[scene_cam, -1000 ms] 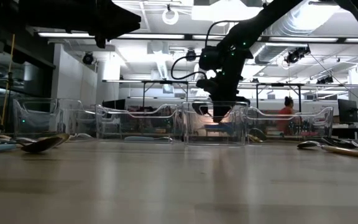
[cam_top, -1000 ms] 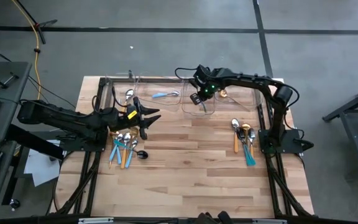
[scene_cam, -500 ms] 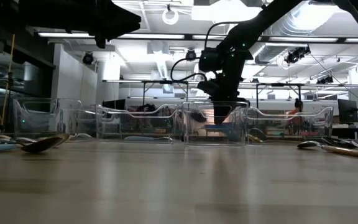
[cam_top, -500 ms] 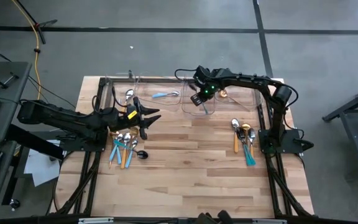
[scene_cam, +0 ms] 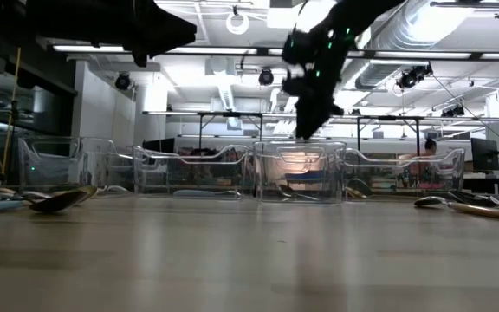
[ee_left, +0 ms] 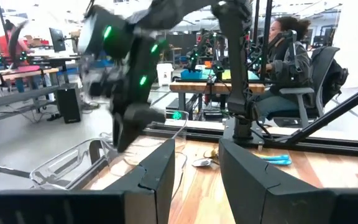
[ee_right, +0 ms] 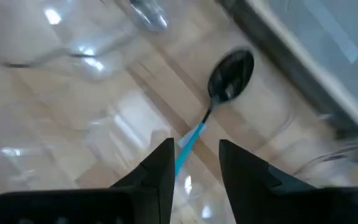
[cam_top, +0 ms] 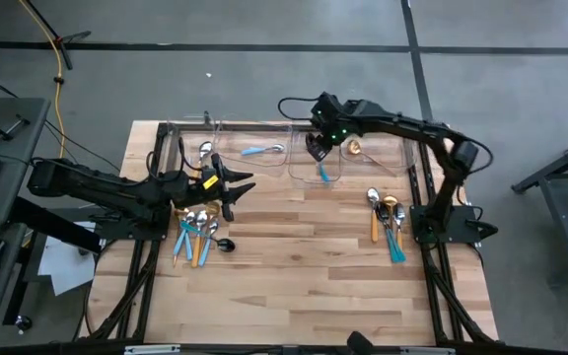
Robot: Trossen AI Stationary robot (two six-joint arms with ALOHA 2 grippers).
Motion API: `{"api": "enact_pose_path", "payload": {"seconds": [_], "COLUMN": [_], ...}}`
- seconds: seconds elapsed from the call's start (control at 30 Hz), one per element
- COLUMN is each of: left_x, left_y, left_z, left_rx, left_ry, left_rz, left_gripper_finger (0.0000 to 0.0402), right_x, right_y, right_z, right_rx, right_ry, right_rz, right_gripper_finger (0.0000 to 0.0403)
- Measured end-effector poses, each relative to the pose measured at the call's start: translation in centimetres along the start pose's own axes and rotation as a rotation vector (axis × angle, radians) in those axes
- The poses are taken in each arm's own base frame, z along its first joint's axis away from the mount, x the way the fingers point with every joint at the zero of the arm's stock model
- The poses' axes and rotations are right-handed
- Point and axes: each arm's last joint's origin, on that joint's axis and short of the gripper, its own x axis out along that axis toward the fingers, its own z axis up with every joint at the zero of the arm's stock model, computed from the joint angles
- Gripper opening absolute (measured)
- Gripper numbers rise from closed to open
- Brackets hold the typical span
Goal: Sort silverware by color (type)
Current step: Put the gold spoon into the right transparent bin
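Here, from above, the right gripper hangs over the clear bins at the far side of the table, and a black spoon with a blue handle lies in the bin just below its fingers. A light-blue spoon lies in the bin beside it, and a gold piece lies in the bin on the other side. The left gripper waits over the table with its fingers spread and nothing between them; a pile of silverware lies close by, a little way from its tips. A second pile lies near the foot of the right arm. Next, from table height, the right gripper hangs just above the rim of the middle bin, and the blue handle shows inside, under the fingers. A spoon rests on the table at one side, far from those fingers. Then, in the left wrist view, the two left fingers stand apart with only table between them, and the other arm shows farther off beyond them. Last, in the right wrist view, the right fingers are apart, and the black spoon lies free in the bin past the tips, its blue handle showing in the gap between them without touching them.
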Motion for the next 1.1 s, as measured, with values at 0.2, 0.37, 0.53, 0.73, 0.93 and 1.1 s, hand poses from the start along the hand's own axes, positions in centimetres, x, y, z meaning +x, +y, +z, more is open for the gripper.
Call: {"api": "enact_pose_path", "payload": {"seconds": [0.2,0.37,0.53,0.73,0.93,1.1], "left_x": [0.0,0.0,0.0,0.0,-0.1,-0.1], "left_y": [0.0,0.0,0.0,-0.3,-0.8,-0.7], "left_z": [-0.2,-0.4,-0.4,-0.5,-0.5,-0.5], "left_rx": [0.003,-0.017,-0.013,0.029,0.079,0.079], "left_ry": [0.026,0.037,0.045,0.045,0.039,0.042], "left_rz": [-0.001,-0.001,-0.002,-0.106,-0.278,-0.239], "left_gripper_finger": [0.0115,0.0115,0.0115,0.0115,0.0115,0.0115], "right_x": [-3.7,-3.8,-3.8,-3.9,-3.9,-3.3], "right_y": [3.0,6.1,9.1,10.2,10.1,10.1], "right_z": [-3.0,-8.6,-13.4,-15.7,-15.8,-16.1], "right_rx": [-0.122,-0.167,-0.229,-0.357,-0.371,-0.39], "right_ry": [-0.194,-0.406,-0.701,-1.031,-1.06,-0.996], "right_rz": [0.001,0.144,0.36,0.453,0.44,0.425], "right_gripper_finger": [0.011,0.011,0.011,0.011,0.011,0.011]}}
